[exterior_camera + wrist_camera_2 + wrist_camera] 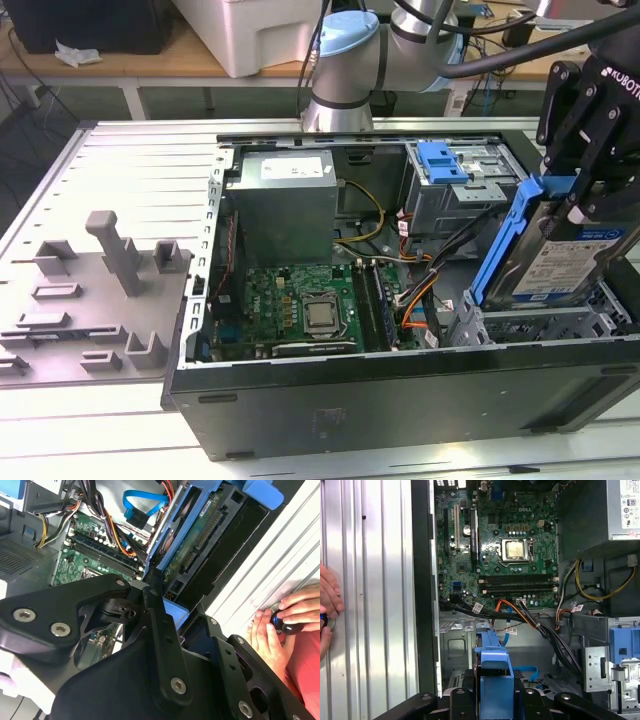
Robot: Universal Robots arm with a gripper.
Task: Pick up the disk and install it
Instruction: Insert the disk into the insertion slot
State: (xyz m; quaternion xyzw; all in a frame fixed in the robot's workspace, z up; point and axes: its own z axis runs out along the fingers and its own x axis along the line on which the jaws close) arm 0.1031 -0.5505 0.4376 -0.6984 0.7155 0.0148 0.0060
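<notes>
Pinching slanted disk (562, 255) at top edge, hand (567, 188) tilted down over PC case (400, 405)

I work in a robotics lab: ribbed grey metal tabletop (140, 160), opened black desktop computer case (400, 400), wooden workbench (150, 65) upper left of the exterior view.

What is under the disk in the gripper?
The grey metal drive cage of the open computer case; the lower end of the tilted disk is at its opening. The disk hides the cage's floor.
</notes>
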